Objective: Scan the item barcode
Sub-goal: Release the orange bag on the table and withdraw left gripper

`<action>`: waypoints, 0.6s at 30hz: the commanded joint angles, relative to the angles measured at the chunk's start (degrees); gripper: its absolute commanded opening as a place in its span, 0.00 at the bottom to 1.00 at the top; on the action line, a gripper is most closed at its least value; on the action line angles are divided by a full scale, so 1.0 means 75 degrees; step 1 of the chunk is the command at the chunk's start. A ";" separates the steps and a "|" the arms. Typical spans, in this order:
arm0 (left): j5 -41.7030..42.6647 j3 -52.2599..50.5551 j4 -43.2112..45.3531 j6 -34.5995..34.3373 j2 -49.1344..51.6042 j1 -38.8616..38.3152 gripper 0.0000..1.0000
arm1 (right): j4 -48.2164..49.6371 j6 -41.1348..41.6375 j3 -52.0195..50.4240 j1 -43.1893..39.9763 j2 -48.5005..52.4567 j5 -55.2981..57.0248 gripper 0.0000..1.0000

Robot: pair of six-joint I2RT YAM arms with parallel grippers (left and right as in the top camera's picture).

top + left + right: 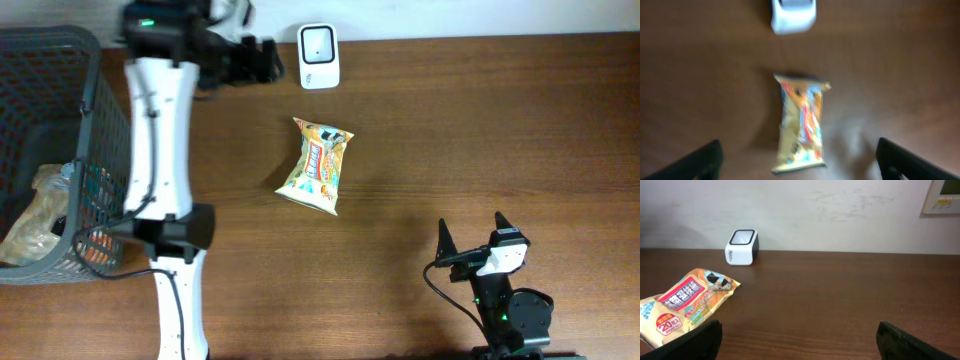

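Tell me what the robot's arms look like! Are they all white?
Not all white. The left arm is a long white tube with black joints, a thin black cable along it and a small green light. The right arm is mostly black with a white block and a looping black cable. The left gripper and right gripper both have black fingers.

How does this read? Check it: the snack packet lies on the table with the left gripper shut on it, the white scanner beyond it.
Wrong on the grip: the overhead view shows the left gripper open, apart from the snack packet. The packet does lie on the table, the white scanner beyond it.
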 commanded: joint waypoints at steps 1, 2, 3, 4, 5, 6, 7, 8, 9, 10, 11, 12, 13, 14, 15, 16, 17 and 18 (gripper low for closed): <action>-0.0230 0.0950 -0.0041 0.0743 -0.0367 0.1032 0.99 | -0.0003 0.0029 -0.0070 -0.0035 -0.0055 0.0090 0.98; -0.0230 0.0970 -0.0041 0.0743 -0.0458 0.1314 0.99 | -0.0003 0.0029 -0.0070 -0.0035 -0.0055 0.0093 0.98; -0.0227 0.0959 -0.0041 0.0740 -0.0568 0.1699 0.99 | -0.0003 0.0029 -0.0070 -0.0035 -0.0055 0.0093 0.98; -0.0227 0.0959 -0.0041 0.0740 -0.0662 0.2072 0.99 | -0.0003 0.0029 -0.0070 -0.0035 -0.0055 0.0093 0.98; -0.0227 0.0959 -0.0041 0.0740 -0.0749 0.2390 0.99 | -0.0003 0.0029 -0.0070 -0.0035 -0.0055 0.0093 0.99; -0.0224 0.0959 -0.0041 0.0737 -0.0828 0.2687 0.99 | -0.0003 0.0029 -0.0070 -0.0035 -0.0055 0.0090 0.98; -0.0198 0.0959 -0.0044 0.0737 -0.0909 0.2993 0.99 | -0.0003 0.0029 -0.0070 -0.0035 -0.0055 0.0090 0.98; -0.0172 0.0959 -0.0044 0.0740 -0.1078 0.3480 0.99 | -0.0003 0.0029 -0.0070 -0.0035 -0.0055 0.0093 0.98; -0.0169 0.0959 -0.0044 0.0737 -0.1198 0.3800 0.99 | -0.0003 0.0029 -0.0070 -0.0035 -0.0055 0.0093 0.98; -0.0169 0.0959 -0.0041 0.0740 -0.1338 0.4159 0.99 | -0.0003 0.0029 -0.0070 -0.0035 -0.0055 0.0090 0.99; -0.0172 0.0959 -0.0044 0.0740 -0.1445 0.4436 0.99 | -0.0003 0.0029 -0.0070 -0.0035 -0.0055 0.0093 0.98; -0.0178 0.0959 -0.0041 0.0740 -0.1533 0.4689 0.99 | -0.0003 0.0029 -0.0070 -0.0035 -0.0055 0.0093 0.98; -0.0210 0.0959 -0.0041 0.0746 -0.1626 0.5021 0.99 | -0.0003 0.0029 -0.0070 -0.0035 -0.0055 0.0093 0.98; -0.0283 0.0953 -0.0044 0.0746 -0.1670 0.5269 0.99 | -0.0003 0.0029 -0.0070 -0.0035 -0.0055 0.0093 0.98; -0.0382 0.0953 -0.0044 0.0746 -0.1676 0.5523 0.99 | -0.0003 0.0029 -0.0070 -0.0035 -0.0055 0.0093 0.98; -0.0493 0.0935 -0.0041 0.0746 -0.1670 0.5741 0.99 | -0.0003 0.0029 -0.0070 -0.0035 -0.0055 0.0090 0.98; -0.0618 0.0854 -0.0041 0.0746 -0.1670 0.5939 0.99 | -0.0003 0.0029 -0.0070 -0.0035 -0.0055 0.0090 0.98; -0.0731 0.0705 -0.0041 0.0752 -0.1670 0.6100 0.99 | -0.0003 0.0029 -0.0070 -0.0035 -0.0055 0.0093 0.98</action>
